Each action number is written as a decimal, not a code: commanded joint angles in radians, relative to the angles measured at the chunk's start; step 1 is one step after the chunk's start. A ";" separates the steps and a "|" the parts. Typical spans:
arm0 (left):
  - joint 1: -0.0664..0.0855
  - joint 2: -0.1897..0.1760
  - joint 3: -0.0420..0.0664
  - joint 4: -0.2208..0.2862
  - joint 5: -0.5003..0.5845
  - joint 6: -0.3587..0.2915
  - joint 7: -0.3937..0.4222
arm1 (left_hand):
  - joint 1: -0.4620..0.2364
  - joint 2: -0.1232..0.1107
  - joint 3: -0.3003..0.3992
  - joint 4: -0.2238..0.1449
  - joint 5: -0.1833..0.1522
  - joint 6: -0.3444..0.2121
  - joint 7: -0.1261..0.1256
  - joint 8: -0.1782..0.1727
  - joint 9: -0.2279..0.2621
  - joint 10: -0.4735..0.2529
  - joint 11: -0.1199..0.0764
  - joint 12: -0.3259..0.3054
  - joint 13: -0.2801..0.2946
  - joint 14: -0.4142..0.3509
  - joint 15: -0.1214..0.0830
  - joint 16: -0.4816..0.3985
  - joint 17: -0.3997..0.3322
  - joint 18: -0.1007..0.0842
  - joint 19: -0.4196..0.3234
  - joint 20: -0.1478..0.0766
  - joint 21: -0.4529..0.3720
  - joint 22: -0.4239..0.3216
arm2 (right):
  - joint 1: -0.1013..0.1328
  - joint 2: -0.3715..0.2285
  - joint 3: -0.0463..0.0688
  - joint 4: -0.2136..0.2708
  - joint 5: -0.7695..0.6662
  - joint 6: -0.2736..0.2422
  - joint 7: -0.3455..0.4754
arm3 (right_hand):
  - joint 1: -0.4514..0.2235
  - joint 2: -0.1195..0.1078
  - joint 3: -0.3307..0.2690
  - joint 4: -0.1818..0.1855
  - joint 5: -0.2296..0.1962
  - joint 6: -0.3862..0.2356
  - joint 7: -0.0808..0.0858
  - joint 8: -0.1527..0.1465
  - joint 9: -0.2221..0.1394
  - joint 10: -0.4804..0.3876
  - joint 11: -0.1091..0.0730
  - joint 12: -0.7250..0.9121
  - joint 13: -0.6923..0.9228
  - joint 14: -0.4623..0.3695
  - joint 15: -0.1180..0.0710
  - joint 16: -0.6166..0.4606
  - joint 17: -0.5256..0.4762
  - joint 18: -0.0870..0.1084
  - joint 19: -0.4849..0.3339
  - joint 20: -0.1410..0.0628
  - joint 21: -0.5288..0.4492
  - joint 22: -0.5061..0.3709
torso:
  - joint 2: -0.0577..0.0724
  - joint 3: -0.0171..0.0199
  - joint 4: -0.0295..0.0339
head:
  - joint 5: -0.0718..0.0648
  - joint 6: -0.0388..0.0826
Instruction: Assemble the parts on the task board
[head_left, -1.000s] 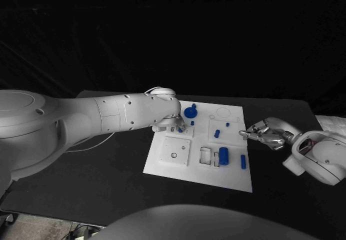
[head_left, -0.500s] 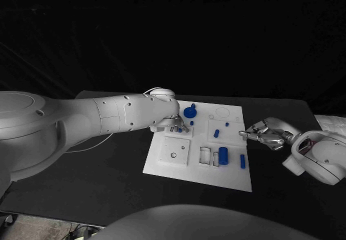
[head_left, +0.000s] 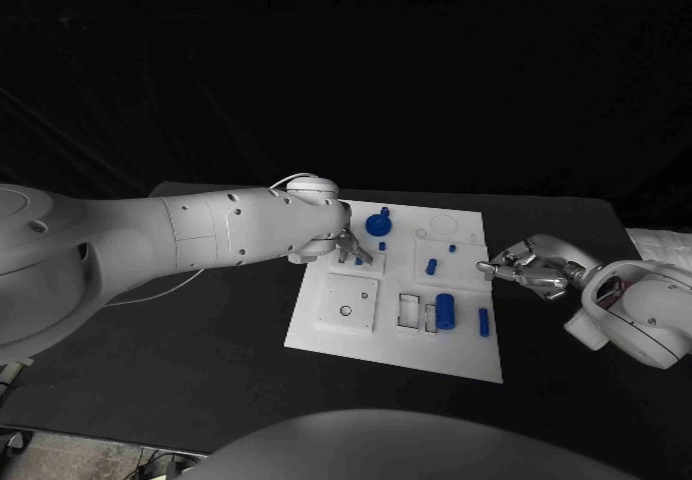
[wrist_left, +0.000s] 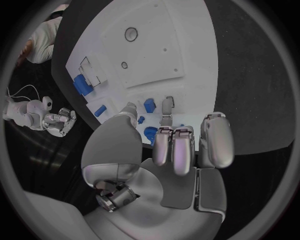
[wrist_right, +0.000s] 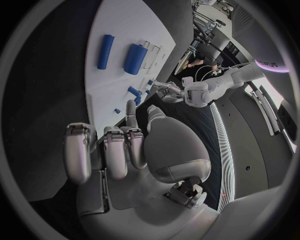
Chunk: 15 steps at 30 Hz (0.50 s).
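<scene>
Left hand slightly shifted over task board — fingers apart, empty; right hand likewise — seven blue parts.

Dim surroundings swallow the black table, while the white task board and both pale arms stand out brightly and cleanly lit, without harsh glare. Beyond the left hand fingers the fisheye bends the board's edges strongly. A bright light strip glows far past the right hand, near the dark circular frame.
</scene>
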 joint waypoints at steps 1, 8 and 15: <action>0.030 -0.024 0.006 0.048 -0.001 -0.049 -0.081 | 0.014 0.012 -0.010 -0.002 -0.003 0.009 -0.004 0.011 0.007 0.075 -0.001 0.013 0.215 0.103 0.004 0.003 0.263 -0.009 0.023 0.002 0.011 0.201 | -0.001 -0.001 0.000 0.001 -0.003 0.005 0.007 | 0.009 0.001 -0.008 -0.001 0.005 -0.003 0.004 -0.004 -0.002 0.106 0.006 0.004 0.263 0.103 0.006 0.003 0.263 0.009 -0.006 0.000 -0.006 0.212 | 0.001 0.0000 -0.0005 | 0.000 0.000; 0.118 -0.064 0.009 0.104 0.161 -0.054 -0.030 | 0.101 0.097 0.019 -0.004 0.064 0.015 -0.005 0.000 -0.017 0.104 -0.002 0.060 0.263 0.103 0.004 0.003 0.263 -0.021 0.049 0.001 0.072 0.220 | -0.001 -0.001 0.000 0.001 -0.003 -0.009 0.020 | 0.008 0.001 -0.010 0.001 0.004 -0.003 0.005 -0.005 -0.002 0.106 0.006 0.004 0.263 0.103 0.006 0.003 0.263 0.008 -0.001 0.000 -0.002 0.214 | 0.001 0.0002 -0.0001 | -0.009 0.000; 0.183 -0.029 0.006 0.004 0.176 0.038 0.005 | 0.215 0.129 0.066 -0.019 0.215 0.030 0.000 -0.069 -0.099 0.104 0.004 0.060 0.263 0.103 0.008 0.003 0.263 -0.025 0.054 0.005 0.093 0.225 | -0.001 0.001 0.000 0.005 -0.001 -0.021 0.038 | 0.007 0.001 -0.011 0.002 0.004 -0.002 0.005 -0.005 -0.002 0.106 0.006 0.004 0.263 0.103 0.007 0.003 0.263 0.006 0.003 0.000 0.002 0.215 | 0.002 0.0005 -0.0020 | -0.010 0.000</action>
